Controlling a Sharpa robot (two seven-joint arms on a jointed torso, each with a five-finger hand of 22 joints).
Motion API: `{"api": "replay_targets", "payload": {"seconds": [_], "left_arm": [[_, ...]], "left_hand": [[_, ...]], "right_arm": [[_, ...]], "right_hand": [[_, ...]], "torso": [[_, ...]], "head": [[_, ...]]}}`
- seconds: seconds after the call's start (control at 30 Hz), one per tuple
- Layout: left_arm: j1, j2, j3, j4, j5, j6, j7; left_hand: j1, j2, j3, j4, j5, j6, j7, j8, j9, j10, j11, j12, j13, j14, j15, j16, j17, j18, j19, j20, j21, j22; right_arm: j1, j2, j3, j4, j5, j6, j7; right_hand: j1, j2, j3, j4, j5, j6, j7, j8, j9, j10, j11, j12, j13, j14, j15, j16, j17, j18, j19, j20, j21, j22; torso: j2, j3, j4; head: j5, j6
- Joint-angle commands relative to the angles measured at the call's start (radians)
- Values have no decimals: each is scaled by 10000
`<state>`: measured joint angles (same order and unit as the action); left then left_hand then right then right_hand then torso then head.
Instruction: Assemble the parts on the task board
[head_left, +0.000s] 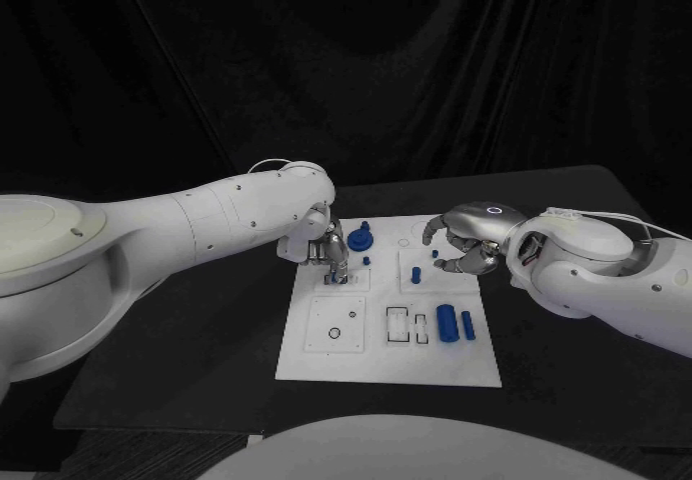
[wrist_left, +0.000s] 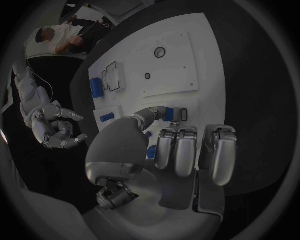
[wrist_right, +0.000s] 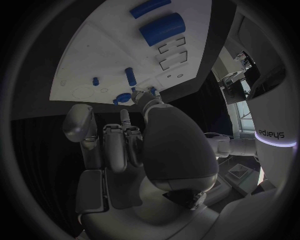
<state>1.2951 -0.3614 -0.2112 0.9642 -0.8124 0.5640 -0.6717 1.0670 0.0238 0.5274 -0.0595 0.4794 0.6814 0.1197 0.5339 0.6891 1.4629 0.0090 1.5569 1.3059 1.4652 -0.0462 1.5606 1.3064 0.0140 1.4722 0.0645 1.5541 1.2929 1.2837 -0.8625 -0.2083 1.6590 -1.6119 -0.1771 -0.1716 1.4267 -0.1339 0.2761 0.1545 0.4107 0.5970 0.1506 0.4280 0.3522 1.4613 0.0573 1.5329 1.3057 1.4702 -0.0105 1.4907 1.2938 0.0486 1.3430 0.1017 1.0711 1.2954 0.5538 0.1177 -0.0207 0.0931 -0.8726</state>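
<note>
Fingers (wrist_left: 177, 150) of the left hand (head_left: 326, 247) curl down over the far left part of the task board (head_left: 346, 360), thumb and a fingertip pinching a small blue part (wrist_left: 169, 115) above the plate. Curled fingers (head_left: 459, 265) of the right hand (head_left: 469, 240) hover, holding nothing, just beside a short blue peg (head_left: 415, 274). Two blue cylinders (head_left: 456, 325) lie nearer, on the tabletop's white board.
</note>
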Motion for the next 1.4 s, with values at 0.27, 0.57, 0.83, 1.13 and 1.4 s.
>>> {"api": "replay_targets", "payload": {"seconds": [0.27,0.57,0.83,1.13,1.4], "left_arm": [[-69,31,-2,-97,10,-205,223],[-72,24,-1,-88,10,-306,281],[-73,33,-1,-72,10,-203,267],[-74,19,-1,-86,10,-34,219],[-74,16,-1,-88,10,31,175]], "left_hand": [[-13,441,943,-165,40,1396,-409,373,1955,1079,-24,139,2649,1056,26,102,2644,-54,786,7,-144,2663],[-14,442,942,-165,37,1401,-410,368,1959,1079,-24,139,2649,1056,26,102,2644,-55,789,8,-141,2664],[-11,444,941,-169,34,1424,-415,359,1969,1079,-26,139,2649,1056,26,102,2644,-52,783,9,-149,2661],[-11,436,936,-175,24,1450,-419,340,1981,1079,-28,139,2649,1056,26,102,2644,-36,744,12,-209,2639],[9,421,942,-219,43,1529,-432,282,2019,1079,-37,139,2649,1056,21,102,2644,-31,732,14,-227,2633]], "right_arm": [[-26,-20,7,32,-19,89,-212],[-58,-12,7,21,-19,150,-235],[-84,-9,7,12,-19,237,-264],[-103,2,7,4,-19,350,-309],[-116,8,7,-4,-19,411,-347]], "right_hand": [[236,150,367,-3,276,84,39,164,-121,250,62,-116,2122,532,63,-113,2087,578,-79,-1,-112,1319],[264,185,430,-23,299,100,47,176,-140,242,77,-120,2116,528,72,-120,2081,581,-86,5,-137,1316],[276,191,449,-33,303,104,50,180,-146,232,81,-126,2109,520,75,-134,2070,586,-96,7,-162,1310],[298,201,483,-53,309,113,54,187,-157,226,89,-129,2106,512,81,-149,2058,591,-108,11,-190,1304],[308,207,502,-63,312,117,58,190,-163,214,94,-136,2098,507,85,-157,2053,595,-118,14,-215,1299]], "torso": [[14,1,-7],[13,-3,-6],[16,-9,11],[6,-1,1],[-1,12,-4]], "head": [[9,0],[16,0],[26,0],[22,0],[47,0]]}}
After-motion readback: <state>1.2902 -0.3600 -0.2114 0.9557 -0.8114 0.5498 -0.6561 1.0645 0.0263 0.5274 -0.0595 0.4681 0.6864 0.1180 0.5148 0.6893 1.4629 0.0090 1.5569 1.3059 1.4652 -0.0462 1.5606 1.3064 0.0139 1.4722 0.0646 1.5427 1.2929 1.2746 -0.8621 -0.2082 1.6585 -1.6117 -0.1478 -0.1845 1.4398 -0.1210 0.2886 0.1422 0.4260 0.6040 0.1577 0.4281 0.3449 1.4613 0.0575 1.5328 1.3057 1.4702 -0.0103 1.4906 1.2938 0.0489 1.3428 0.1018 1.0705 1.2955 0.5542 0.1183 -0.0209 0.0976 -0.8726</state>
